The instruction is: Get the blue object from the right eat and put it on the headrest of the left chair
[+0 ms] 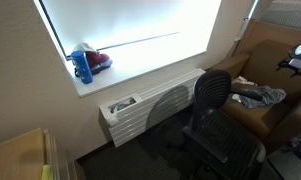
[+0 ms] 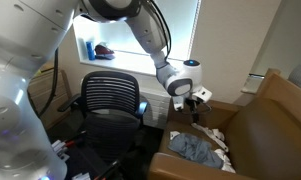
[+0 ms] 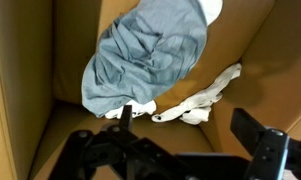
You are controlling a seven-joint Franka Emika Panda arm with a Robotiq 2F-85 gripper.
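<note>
hovering released, the end effector should drop squarely onto the crumpled blue-grey cloth, pinching a raised fold and missing the white rag alongside.

We found an office-like room: a black mesh swivel chair, a brown armchair, and a wall heater under a bright window.

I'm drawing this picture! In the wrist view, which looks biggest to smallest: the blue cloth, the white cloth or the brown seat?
1. brown seat, fills most of the view
2. blue cloth
3. white cloth
</note>
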